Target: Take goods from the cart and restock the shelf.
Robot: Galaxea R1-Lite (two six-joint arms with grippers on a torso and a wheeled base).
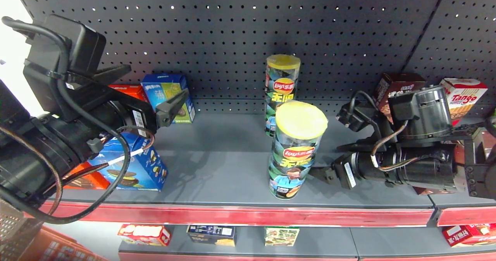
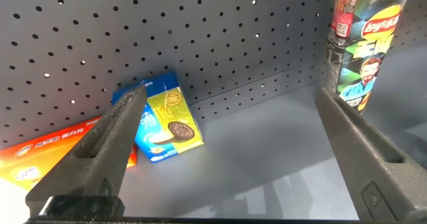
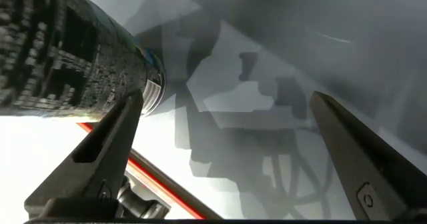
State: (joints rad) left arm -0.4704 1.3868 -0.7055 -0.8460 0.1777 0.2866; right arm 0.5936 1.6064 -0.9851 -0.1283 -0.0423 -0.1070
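Two tall chip cans with yellow lids stand upright on the grey shelf (image 1: 217, 164). The front can (image 1: 296, 148) is near the shelf's edge and the rear can (image 1: 282, 86) is by the pegboard. My right gripper (image 1: 327, 160) lies low on the shelf just right of the front can, open and empty. In the right wrist view that can (image 3: 73, 57) sits beside one finger (image 3: 107, 151), outside the gap of the gripper (image 3: 227, 99). My left gripper (image 1: 155, 80) hangs open and empty at the shelf's left. In the left wrist view the gripper (image 2: 230, 94) faces a blue-and-yellow cookie box (image 2: 167, 117), with the rear can (image 2: 363, 44) off to one side.
A blue cookie box (image 1: 135, 168) and an orange box (image 1: 89, 179) stand at the front left. A brown box (image 1: 391, 86) and a white-and-red wafer box (image 1: 463, 94) stand at the right. A red strip (image 1: 240, 214) edges the shelf; small boxes (image 1: 211, 234) sit on the shelf below.
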